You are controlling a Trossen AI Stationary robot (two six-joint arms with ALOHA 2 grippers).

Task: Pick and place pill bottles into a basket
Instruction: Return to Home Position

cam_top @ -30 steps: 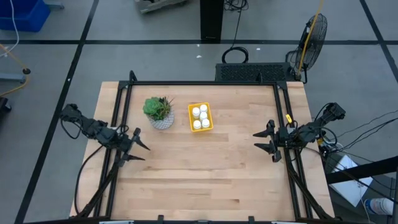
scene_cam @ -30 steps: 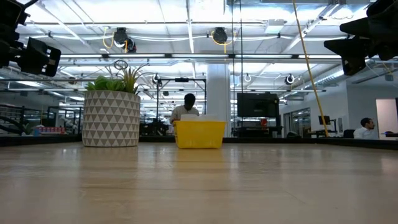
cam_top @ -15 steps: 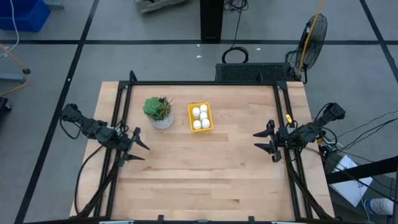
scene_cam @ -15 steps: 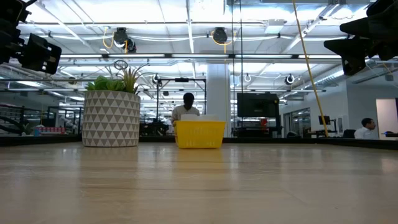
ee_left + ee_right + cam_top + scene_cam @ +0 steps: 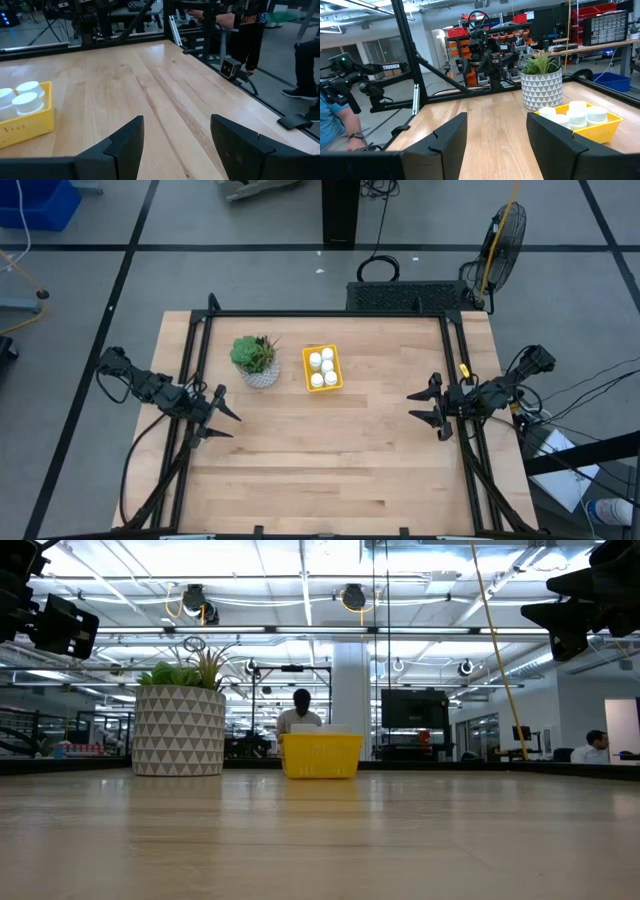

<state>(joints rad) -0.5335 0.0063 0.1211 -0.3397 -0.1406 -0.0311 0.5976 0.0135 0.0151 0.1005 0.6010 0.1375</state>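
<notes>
Since nothing has budged over the last second, both arms look parked: left arm (image 5: 160, 392) at the surface's left edge, right arm (image 5: 480, 395) at the right edge, jaws on each spread open and empty. I'd call the job basically done. The pill bottles (image 5: 317, 380) sit bunched inside the yellow basket (image 5: 323, 388), far-centre, just right of the potted succulent (image 5: 258, 365). The wooden surface (image 5: 330, 460) is pale planks. Beyond it there's a bright workshop, with a person (image 5: 302, 710) seated far back.

Perhaps five pill bottles (image 5: 328, 366), one basket (image 5: 323, 388)
</notes>
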